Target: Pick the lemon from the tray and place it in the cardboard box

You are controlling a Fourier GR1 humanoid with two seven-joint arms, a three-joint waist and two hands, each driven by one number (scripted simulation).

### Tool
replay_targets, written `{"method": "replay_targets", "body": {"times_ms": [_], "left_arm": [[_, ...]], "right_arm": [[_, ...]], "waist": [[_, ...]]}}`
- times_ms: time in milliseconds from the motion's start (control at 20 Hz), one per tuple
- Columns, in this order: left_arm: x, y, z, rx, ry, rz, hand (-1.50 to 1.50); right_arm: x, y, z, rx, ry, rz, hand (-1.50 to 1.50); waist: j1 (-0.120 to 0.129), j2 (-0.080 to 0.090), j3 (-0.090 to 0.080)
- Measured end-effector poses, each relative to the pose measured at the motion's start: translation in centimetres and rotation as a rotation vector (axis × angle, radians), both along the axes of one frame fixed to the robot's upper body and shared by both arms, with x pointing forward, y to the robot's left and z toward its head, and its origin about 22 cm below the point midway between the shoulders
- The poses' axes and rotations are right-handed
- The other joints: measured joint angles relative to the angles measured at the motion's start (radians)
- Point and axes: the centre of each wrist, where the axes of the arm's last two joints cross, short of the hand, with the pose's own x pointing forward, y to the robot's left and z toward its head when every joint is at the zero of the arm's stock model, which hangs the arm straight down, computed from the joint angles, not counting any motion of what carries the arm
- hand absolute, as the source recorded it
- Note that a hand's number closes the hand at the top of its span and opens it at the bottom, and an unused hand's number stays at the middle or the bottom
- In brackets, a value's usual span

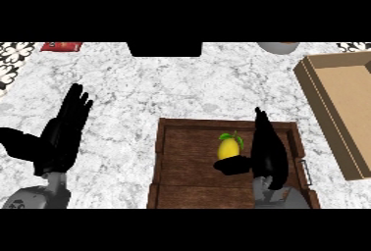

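Right hand (pixel 267 149) stood spread beside the lemon (pixel 229 146) near the tray's (pixel 190 171) far edge, thumb beneath; fingers should close squarely before lifting toward the cardboard box (pixel 334 105).

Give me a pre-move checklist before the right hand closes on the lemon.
1. Lemon on the tray: ok, lying upright-looking, leaves at its top.
2. Right hand beside the lemon, fingers straight, thumb under its lower end: ok.
3. Fingers curled round the lemon: not ok, not yet grasped.
4. Cardboard box open, to the tray's right: ok.
5. Box interior free of objects: cannot tell, partly cut off.
6. Left hand resting open at left, away from the tray: ok.
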Motion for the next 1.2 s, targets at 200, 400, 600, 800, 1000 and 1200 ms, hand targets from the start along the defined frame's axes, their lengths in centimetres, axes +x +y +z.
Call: {"method": "replay_targets", "body": {"times_ms": [200, 400, 600, 800, 1000, 1200], "left_arm": [[0.2, 0.3, -0.1, 0.005, -0.003, 0.001, 0.0], [0.1, 0.7, 0.4, 0.004, -0.006, 0.004, 0.0], [0.2, 1.4, -0.7, 0.002, -0.006, 0.006, 0.0], [-0.1, 0.7, -0.6, 0.006, -0.006, -0.001, 0.0], [0.1, 0.6, -0.6, 0.001, -0.002, 0.003, 0.0], [0.4, 0.4, -0.7, 0.0, -0.005, 0.003, 0.0]], "right_arm": [[0.1, 0.6, -0.7, 0.007, 0.009, 0.013, -1.5], [0.4, 0.2, -1.0, 0.017, 0.022, 0.002, -1.5], [0.5, 0.6, -1.5, 0.022, 0.03, 0.005, -1.5], [0.3, 0.8, -2.8, 0.023, 0.051, 0.005, -1.5], [-0.3, 1.0, -4.1, 0.023, 0.063, 0.005, -1.5], [0.3, 0.9, -4.4, 0.023, 0.062, 0.0, -1.5]], "waist": [[0.0, 0.0, 0.0], [0.0, 0.0, 0.0], [0.0, 0.0, 0.0], [0.0, 0.0, 0.0], [0.0, 0.0, 0.0], [0.0, 0.0, 0.0]]}}
